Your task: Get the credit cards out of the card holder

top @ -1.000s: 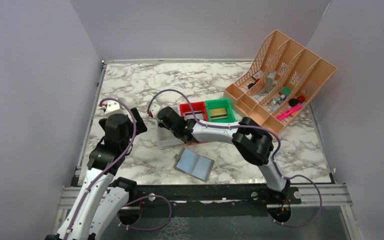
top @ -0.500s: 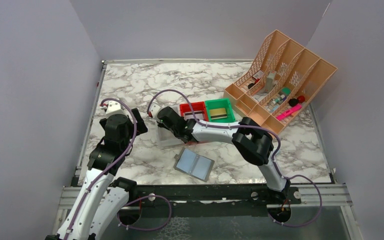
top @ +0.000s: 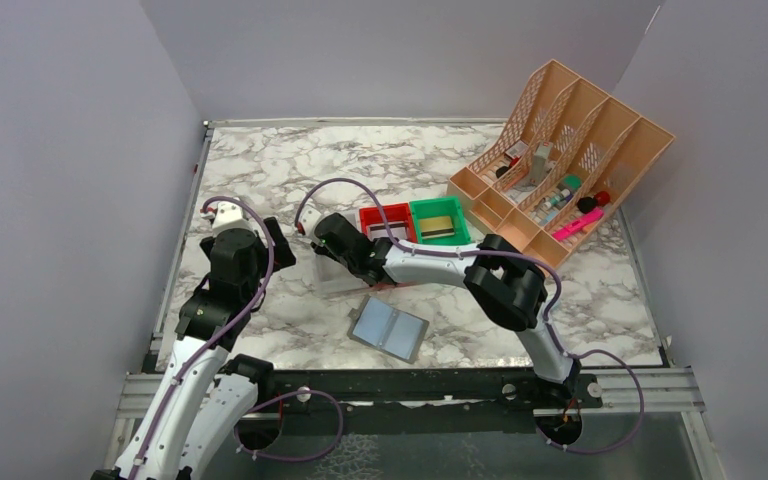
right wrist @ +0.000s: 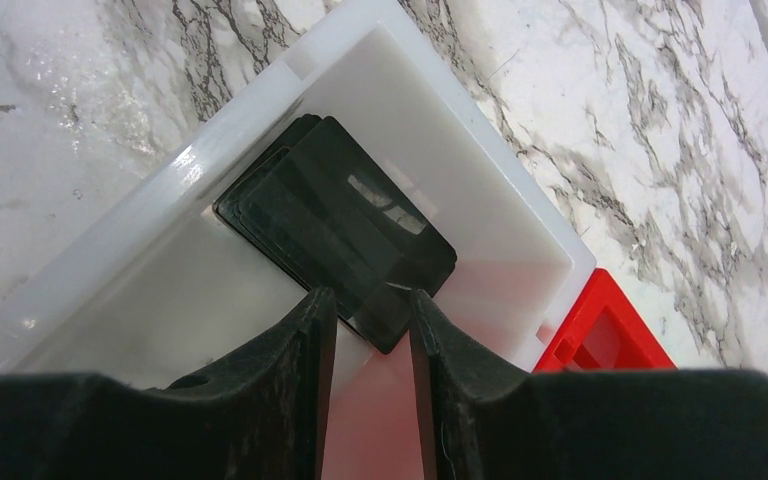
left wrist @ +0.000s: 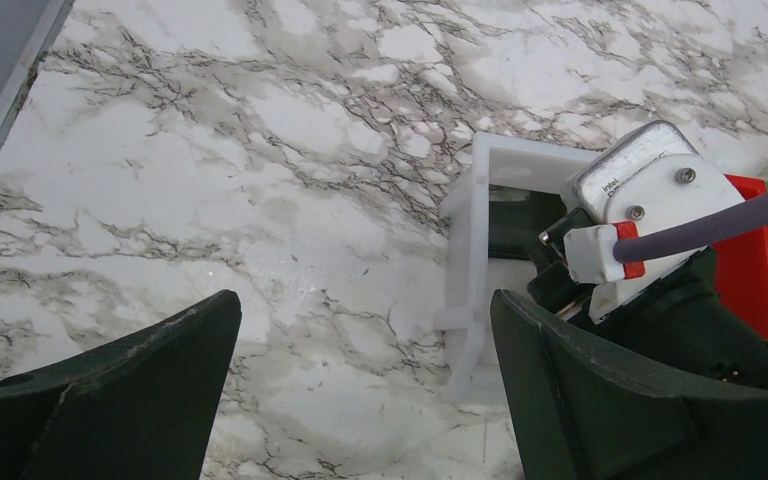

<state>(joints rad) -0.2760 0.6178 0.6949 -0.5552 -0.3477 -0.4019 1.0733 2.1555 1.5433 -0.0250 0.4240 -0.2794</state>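
The card holder (top: pixel 388 327) lies open on the marble, showing two pale blue panels. Black credit cards (right wrist: pixel 340 230) lie stacked flat in the white bin (right wrist: pixel 260 110). My right gripper (right wrist: pixel 372 300) hovers low over that bin (top: pixel 330 280), open by a narrow gap, with a corner of the top card just beyond the fingertips and lying free. My left gripper (left wrist: pixel 365 300) stands wide open over bare marble just left of the white bin (left wrist: pixel 470 250), holding nothing; in the top view the left gripper (top: pixel 272 240) sits beside the right wrist.
A red bin (top: pixel 385 215) and a green bin (top: pixel 438 220) with a card in it stand to the right of the white one. A peach desk organiser (top: pixel 560 160) with small items fills the back right. Grey walls enclose the table on three sides.
The right gripper's jaws have spread apart over the white bin. Both arms have otherwise stayed nearly in place.
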